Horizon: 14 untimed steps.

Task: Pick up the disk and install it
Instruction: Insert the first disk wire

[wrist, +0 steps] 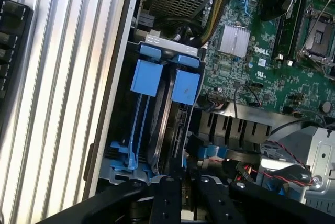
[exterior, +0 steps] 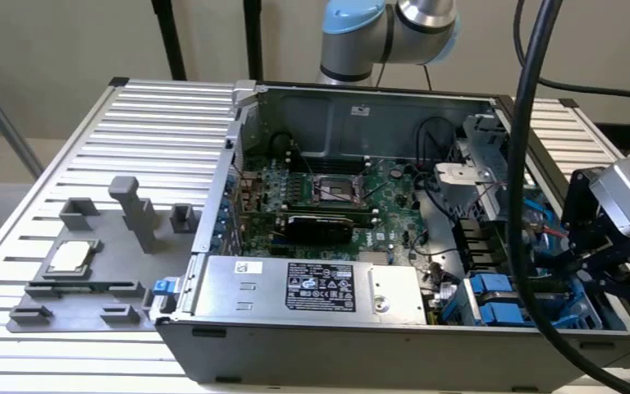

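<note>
The disk (wrist: 161, 124) stands on edge in its blue frame (wrist: 145, 77), set in the drive bay of the open computer case (exterior: 403, 349) on the desk (exterior: 151, 131). The bay lies at the exterior view's right, beside the long power box (exterior: 304, 287). The gripper (wrist: 183, 187) hangs right over the disk's near end. I cannot tell whether it has hold of the disk.

disk (exterior: 490, 289): bright blue frame | motherboard (exterior: 326, 190): green, black sockets | power-supply box (exterior: 293, 283): silver, black label with white print | surface (exterior: 151, 115): pale grey, ribbed stripes | fixture tray (exterior: 85, 283), exterior view's left: mid grey | end effector (wrist: 183, 190): black | arm (exterior: 386, 29): silver, light-blue cap | case (exterior: 403, 353): dark grey
</note>
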Motion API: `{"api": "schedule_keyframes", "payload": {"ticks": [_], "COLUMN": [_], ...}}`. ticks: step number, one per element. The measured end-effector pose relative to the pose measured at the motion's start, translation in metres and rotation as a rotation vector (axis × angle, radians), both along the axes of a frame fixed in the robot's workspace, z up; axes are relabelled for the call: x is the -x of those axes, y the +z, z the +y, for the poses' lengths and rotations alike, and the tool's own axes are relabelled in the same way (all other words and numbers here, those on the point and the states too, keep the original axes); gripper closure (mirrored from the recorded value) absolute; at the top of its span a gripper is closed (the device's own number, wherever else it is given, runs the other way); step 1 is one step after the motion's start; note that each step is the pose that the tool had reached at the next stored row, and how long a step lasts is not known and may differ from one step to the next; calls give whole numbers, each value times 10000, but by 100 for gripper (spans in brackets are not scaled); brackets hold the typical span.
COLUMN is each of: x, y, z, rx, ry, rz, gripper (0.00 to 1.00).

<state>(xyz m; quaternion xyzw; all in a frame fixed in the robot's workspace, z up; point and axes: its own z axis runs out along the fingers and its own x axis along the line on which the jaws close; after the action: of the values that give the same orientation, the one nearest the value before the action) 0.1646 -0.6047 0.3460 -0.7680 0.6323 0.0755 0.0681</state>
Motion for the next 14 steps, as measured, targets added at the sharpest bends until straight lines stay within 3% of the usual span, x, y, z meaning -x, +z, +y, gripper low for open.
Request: {"api": "schedule_keyframes", "payload": {"ticks": [5, 9, 14], "x": [158, 203, 204], "y": [0, -2, -2], "z": [7, 9, 9], "rx": [0, 20, 162], "ry": [0, -138, -673], "rz": [0, 0, 0], "gripper": [100, 100, 100]}}
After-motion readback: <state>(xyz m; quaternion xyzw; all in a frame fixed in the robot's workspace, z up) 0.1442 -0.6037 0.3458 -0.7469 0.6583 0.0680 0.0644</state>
